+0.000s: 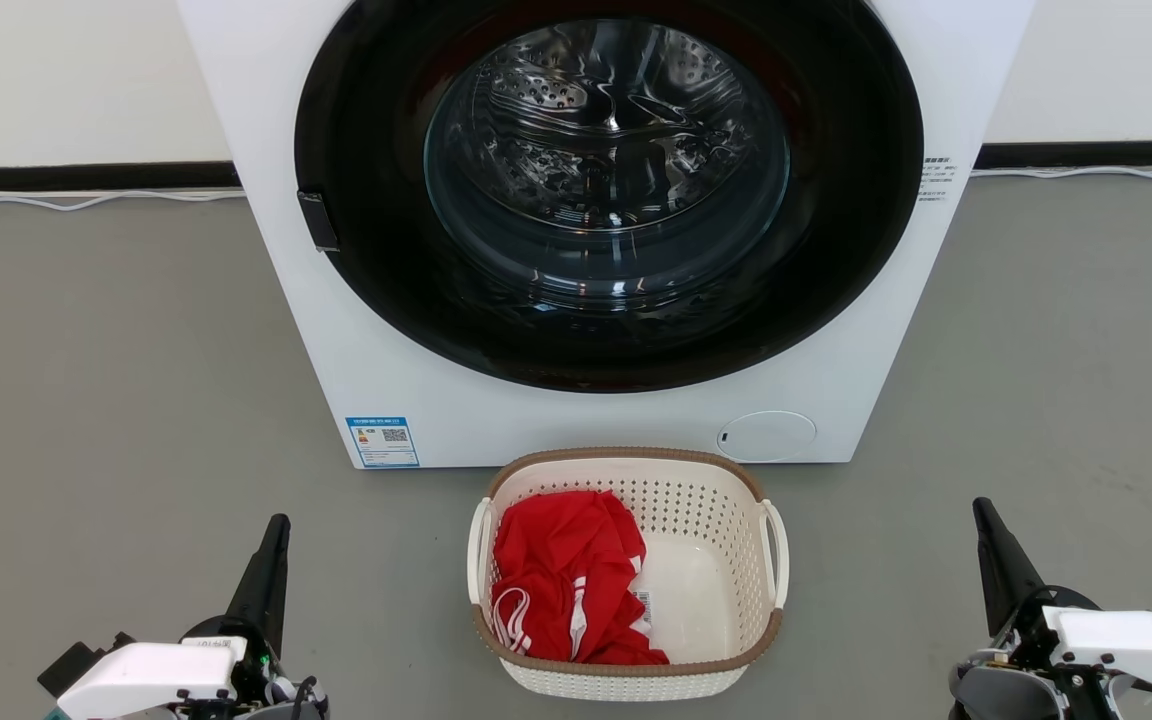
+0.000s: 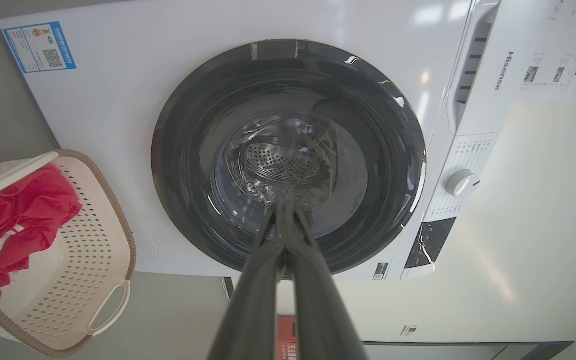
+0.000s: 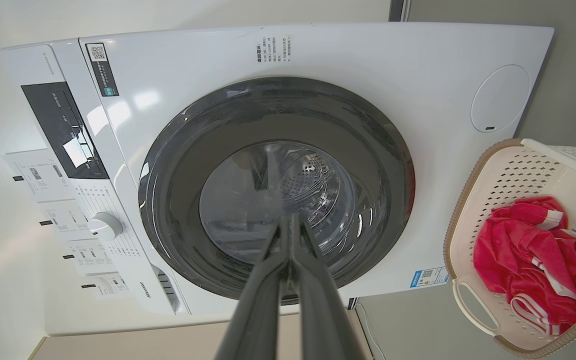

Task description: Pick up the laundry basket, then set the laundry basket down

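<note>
The laundry basket (image 1: 636, 683) sits upright on the floor (image 1: 116, 380) just before the washing machine (image 1: 586, 425), handles facing left and right; its long axis is unclear. It lies between the left tool (image 1: 277, 530) and the right tool (image 1: 983, 512), apart from both. Each tool's fingers are pressed together, empty.

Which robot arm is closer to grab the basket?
Neither clearly: the laundry basket sits midway between them. The left gripper is nearer its left handle, the right gripper its right handle; both shut, touching nothing.
</note>
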Controlling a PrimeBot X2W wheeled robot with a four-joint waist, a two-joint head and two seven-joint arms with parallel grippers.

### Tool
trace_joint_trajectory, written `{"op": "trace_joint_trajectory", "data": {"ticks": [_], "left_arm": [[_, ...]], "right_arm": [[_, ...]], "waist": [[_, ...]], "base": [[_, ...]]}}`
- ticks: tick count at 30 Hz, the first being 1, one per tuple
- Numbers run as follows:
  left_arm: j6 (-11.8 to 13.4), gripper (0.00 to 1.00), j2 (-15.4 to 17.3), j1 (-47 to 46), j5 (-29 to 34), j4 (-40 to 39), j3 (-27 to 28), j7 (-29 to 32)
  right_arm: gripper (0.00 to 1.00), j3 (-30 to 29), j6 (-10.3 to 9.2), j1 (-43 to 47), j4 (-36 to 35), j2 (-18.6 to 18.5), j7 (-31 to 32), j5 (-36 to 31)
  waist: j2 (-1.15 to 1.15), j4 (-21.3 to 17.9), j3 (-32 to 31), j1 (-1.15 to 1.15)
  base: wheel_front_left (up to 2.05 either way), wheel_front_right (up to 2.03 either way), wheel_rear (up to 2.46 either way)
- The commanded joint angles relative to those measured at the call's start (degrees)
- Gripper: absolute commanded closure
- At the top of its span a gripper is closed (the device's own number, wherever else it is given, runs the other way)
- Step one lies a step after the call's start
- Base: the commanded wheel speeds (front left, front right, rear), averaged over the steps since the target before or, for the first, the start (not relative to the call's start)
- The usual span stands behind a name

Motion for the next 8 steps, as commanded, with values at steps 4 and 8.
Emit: {"op": "trace_joint_trajectory", "data": {"ticks": [4, 8], "left_arm": [[-0.41, 1.00, 0.59, -3.20, -0.28, -1.68, 1.76, 0.36], [-0.41, 1.00, 0.59, -3.20, -0.28, -1.69, 1.76, 0.36]], "right_arm": [[1.00, 1.06, 0.41, -2.53, -1.79, -0.39, 0.43, 0.37], [1.00, 1.06, 0.41, -2.53, -1.79, -0.39, 0.43, 0.37]], "waist": [[0.00, 0.00, 0.00, 0.00], [0.00, 0.00, 0.00, 0.00]], "base": [[0.00, 0.00, 0.00], [0.00, 0.00, 0.00]]}}
